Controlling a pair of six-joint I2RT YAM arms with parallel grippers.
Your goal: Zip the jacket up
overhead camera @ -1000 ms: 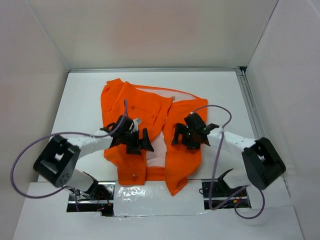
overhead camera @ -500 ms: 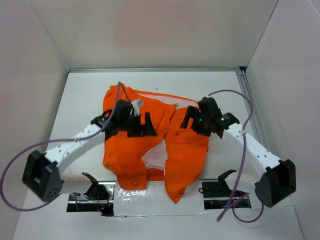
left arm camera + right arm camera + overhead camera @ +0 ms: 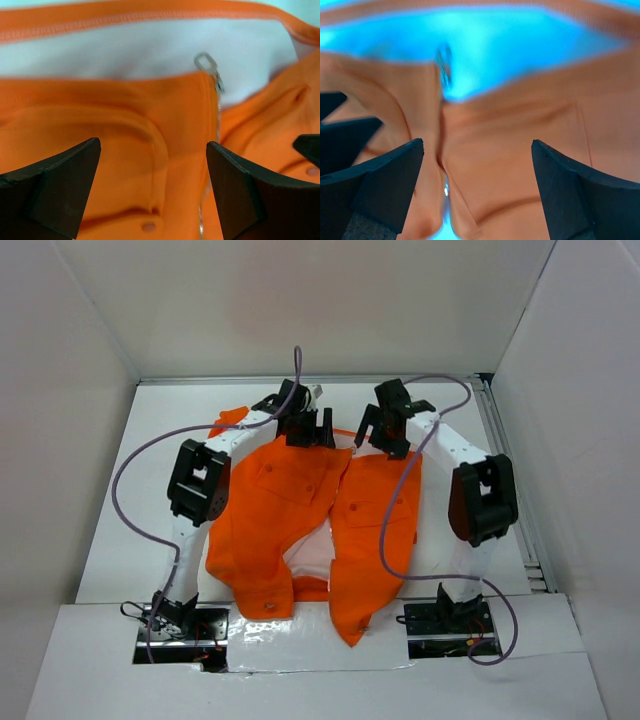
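jacket [image 3: 270, 500] lies front-up on the tabletop [image 3: 170, 405], hem at the far end, panels meeting near the hem and gaping toward the near collar. left claw [image 3: 312, 432] and right claw [image 3: 382, 438] hover spread wide and empty, flanking the zipper pull [image 3: 206, 63]. best approach, i judge: one claw pins fabric beside the teeth, the other pinches the pull squarely.
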